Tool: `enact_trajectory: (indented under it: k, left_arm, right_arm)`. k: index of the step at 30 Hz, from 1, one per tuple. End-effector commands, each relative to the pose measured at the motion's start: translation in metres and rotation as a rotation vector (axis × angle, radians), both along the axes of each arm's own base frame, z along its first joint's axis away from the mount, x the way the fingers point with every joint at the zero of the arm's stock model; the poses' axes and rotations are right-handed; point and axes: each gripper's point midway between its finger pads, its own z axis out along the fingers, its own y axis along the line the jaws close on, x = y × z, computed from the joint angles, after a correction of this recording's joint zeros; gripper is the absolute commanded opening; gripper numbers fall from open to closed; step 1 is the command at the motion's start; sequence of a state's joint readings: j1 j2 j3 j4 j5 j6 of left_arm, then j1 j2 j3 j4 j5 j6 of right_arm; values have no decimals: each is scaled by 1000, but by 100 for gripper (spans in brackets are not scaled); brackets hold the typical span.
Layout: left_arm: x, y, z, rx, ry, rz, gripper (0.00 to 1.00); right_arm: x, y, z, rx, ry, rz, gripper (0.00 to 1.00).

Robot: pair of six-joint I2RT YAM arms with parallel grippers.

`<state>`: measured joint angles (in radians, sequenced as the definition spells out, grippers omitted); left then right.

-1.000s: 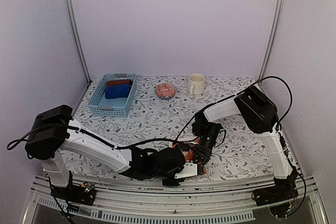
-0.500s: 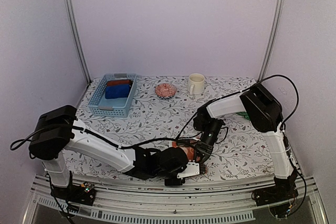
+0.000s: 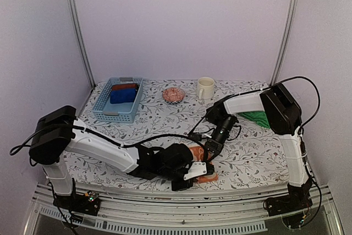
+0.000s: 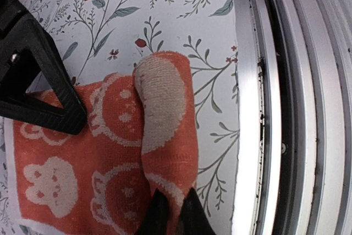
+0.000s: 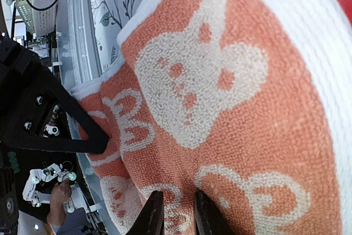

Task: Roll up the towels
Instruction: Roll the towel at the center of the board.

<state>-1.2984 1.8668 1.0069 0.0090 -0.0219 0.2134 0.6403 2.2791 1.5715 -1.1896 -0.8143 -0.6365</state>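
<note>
Top external view first: the floral table fills the floor of the scene, with both arms bent in toward one spot at its near edge. Left arm reaches low across from its base. Right arm folds over and points down at the same place.

Blue basket sits well beyond the left gripper and off to its left, with a blue roll and a dark red roll inside.

Now the orange towel, with rabbits and circles on it. It is spread on the table right under both grippers, one edge turned over into a short fat roll on the side nearest the metal rail. Green towel lies crumpled beyond the right gripper, off to its right, apart from the orange one. Mug and small pink bowl stand far beyond both hands, at the back.

Left gripper has its jaws squeezed together, nipping the near end of that roll. Right gripper has its jaws a narrow slit apart, hard up against the orange cloth, which shows between them. Pinched or merely pressed, I can't tell. One of its black fingers rests tip-down on the flat part, on the roll's far side from the rail.
</note>
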Motion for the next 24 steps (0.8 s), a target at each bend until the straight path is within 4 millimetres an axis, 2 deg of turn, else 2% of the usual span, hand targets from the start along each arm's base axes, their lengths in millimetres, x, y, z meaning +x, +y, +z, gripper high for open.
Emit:
enact_trajectory:
  k: [1,4,7,9,13,14,15,17,19,22,24]
  left_arm:
    - [-11,4,7,-21,107,-42,0]
    - [-7,7,-2,-14,207,-27,0]
    - [0,12,-12,-14,318,0,0]
    - [4,15,-20,-6,361,23,0]
    - [8,19,-30,5,436,49,0]
    - [9,19,-28,1,456,53,0]
    - [8,20,-39,23,491,58,0]
    - [10,19,-41,26,533,64,0]
    - [12,18,-41,26,577,64,0]
    - [14,16,-46,35,671,71,0]
    - [14,18,-50,44,744,83,0]
  right_arm:
    - [25,-4,-37,-108,-119,-21,23]
    - [26,-2,-34,-98,-122,-23,22]
    - [24,3,-22,-55,-108,-23,23]
    - [24,8,-2,-2,-103,-24,23]
    - [34,13,58,152,-129,-57,27]
    - [37,11,72,181,-146,-68,28]
    - [38,9,84,205,-162,-75,28]
    - [43,1,107,256,-219,-91,29]
    - [46,-8,124,298,-278,-120,29]
    - [44,-25,142,347,-396,-148,28]
    - [38,-35,143,349,-491,-147,28]
